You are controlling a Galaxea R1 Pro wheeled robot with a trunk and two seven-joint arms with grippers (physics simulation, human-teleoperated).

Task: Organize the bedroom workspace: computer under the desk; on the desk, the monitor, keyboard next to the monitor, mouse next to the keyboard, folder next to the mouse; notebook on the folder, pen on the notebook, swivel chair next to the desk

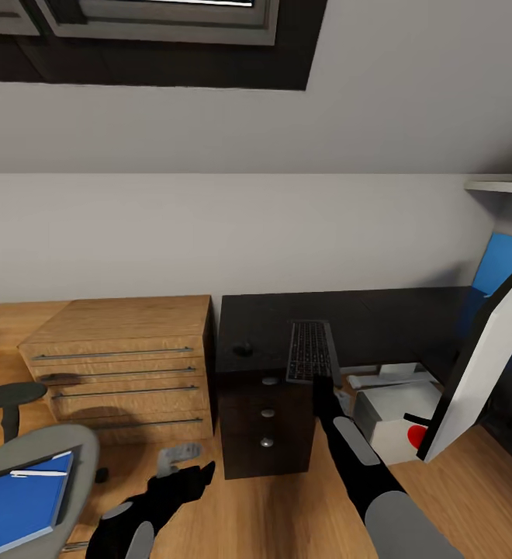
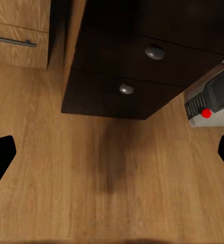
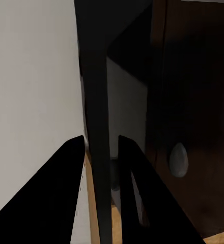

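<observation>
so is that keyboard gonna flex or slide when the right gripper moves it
The keyboard looks slim and flat, so probably stiff and light. It overhangs the desk edge, so a push may tip it off. The right gripper pinches one end, so it may sag.

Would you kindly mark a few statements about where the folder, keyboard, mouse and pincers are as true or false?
1. The folder lies on the swivel chair seat. True.
2. The keyboard is on the floor. False: it lies on the desk, with the right pincer closed on its near edge.
3. In the head view, the mouse sits on the desk to the left of the keyboard. True.
4. The left pincer holds the mouse. False: it is open and empty, above the wood floor.
</observation>
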